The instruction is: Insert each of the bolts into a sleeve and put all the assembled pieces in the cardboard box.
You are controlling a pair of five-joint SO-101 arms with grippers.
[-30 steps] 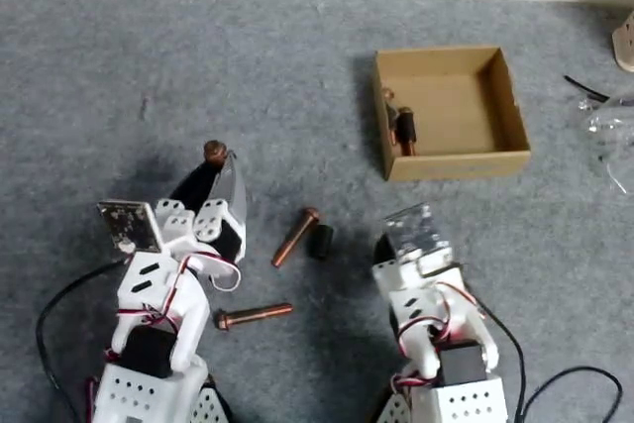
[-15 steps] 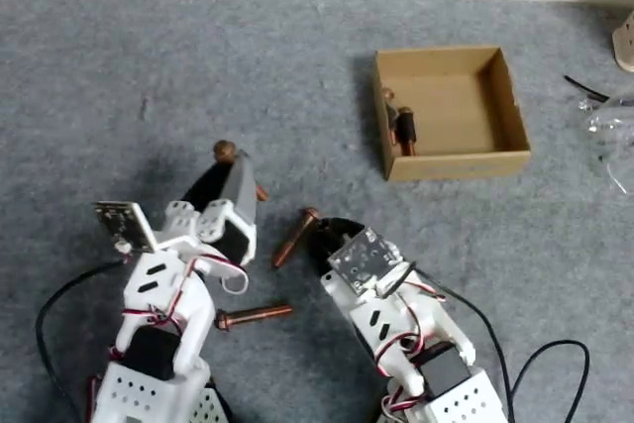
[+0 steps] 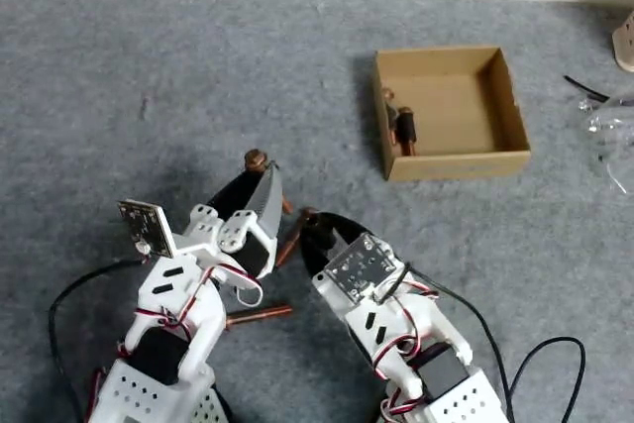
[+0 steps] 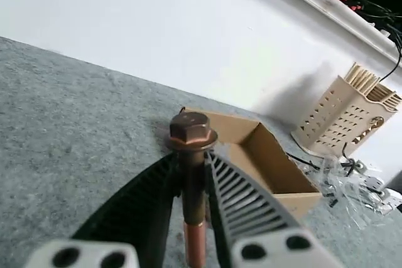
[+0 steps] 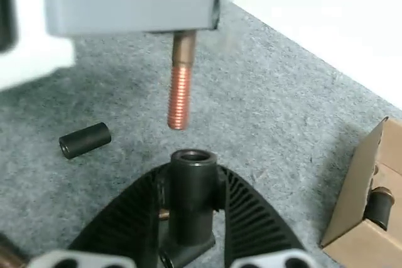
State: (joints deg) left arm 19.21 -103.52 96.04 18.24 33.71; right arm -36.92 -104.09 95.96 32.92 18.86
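Bolt (image 4: 193, 131): stands upright, clamped between the closed fingers of the left gripper (image 4: 193, 167). Its hex head sits just above the fingertips and its threaded end hangs free below them.

Sleeve (image 5: 191, 208): stands upright, clamped in the closed fingers of the right gripper (image 5: 190, 177), bore facing up. It sits directly beneath the bolt's threaded tip. The two are near and roughly in line but apart, and the bolt has not entered the bore.

Progress, as judged: the cardboard box (image 3: 515, 116) lies beyond both grippers and well apart from them. It holds at least one assembled piece (image 3: 403, 128), lying against its near wall. The pair in hand remains to be mated and boxed.

Outstanding stock on the grey carpet (image 3: 149, 66):
- one loose bolt (image 3: 260, 315) beside the left arm
- a second bolt (image 3: 293, 238) between the two grippers, partly hidden
- two loose sleeves (image 5: 85, 140) lying on their sides, one below the right gripper and one farther off to the left
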